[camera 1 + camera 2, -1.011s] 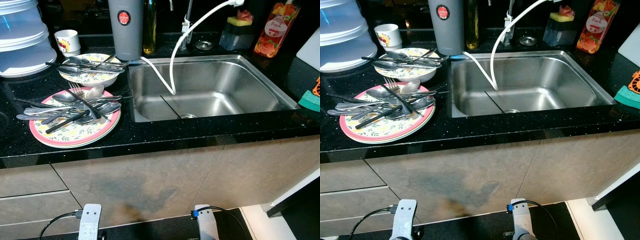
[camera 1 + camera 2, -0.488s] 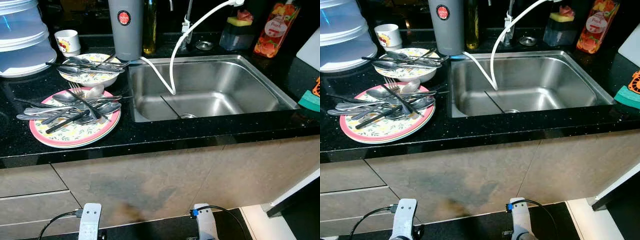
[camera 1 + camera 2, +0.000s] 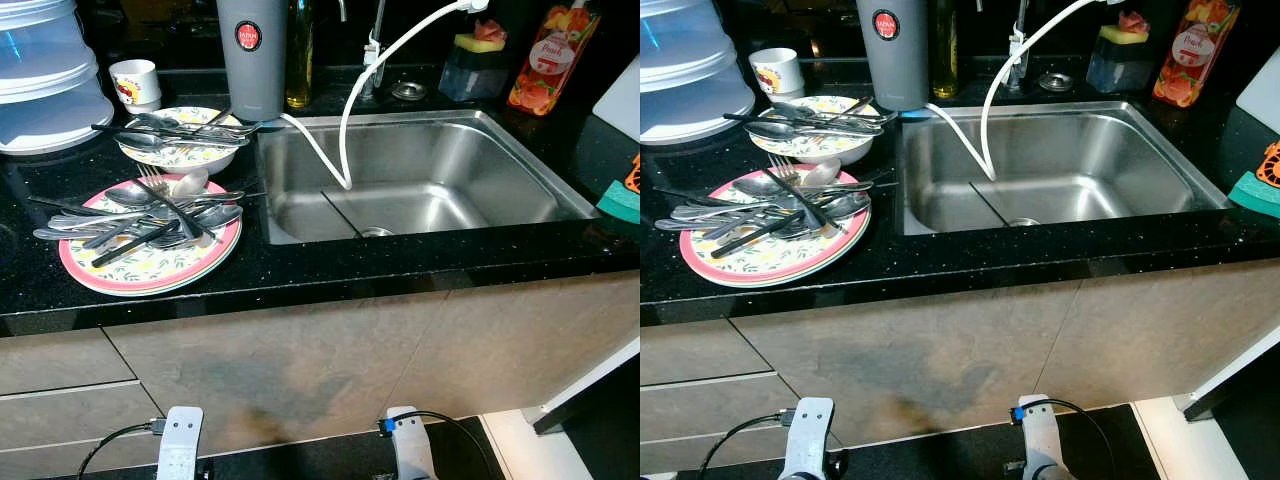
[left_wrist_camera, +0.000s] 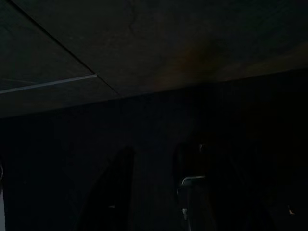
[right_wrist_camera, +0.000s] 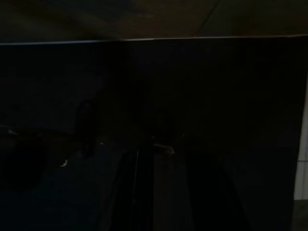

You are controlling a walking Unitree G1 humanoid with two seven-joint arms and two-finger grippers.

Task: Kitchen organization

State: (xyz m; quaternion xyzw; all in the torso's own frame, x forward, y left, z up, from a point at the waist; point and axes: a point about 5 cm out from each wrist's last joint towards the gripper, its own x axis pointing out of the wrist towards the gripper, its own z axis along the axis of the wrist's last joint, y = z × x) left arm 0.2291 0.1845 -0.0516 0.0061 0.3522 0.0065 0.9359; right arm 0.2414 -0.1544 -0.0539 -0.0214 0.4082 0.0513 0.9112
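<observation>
Both arms hang low by the cabinet front (image 3: 300, 370) – left arm (image 3: 180, 445), right arm (image 3: 408, 447); wrist views too dark, cannot tell whether either claw is apart or together. Up on the black counter (image 3: 330, 268), left of the sink (image 3: 420, 180): pink-rimmed plate (image 3: 150, 268) heaped with spoons, forks and knives (image 3: 140, 215). Just behind it, a patterned bowl (image 3: 180, 150) with more cutlery across its rim. Further back – a small white cup (image 3: 134, 80), a grey tumbler (image 3: 252, 55), clear stacked containers (image 3: 45, 75) far left. White hose (image 3: 345, 130) drops into the sink. Behind the sink a sponge holder (image 3: 473, 65) and a peach drink bottle (image 3: 548, 60); green sponge (image 3: 620, 200) at right edge.
</observation>
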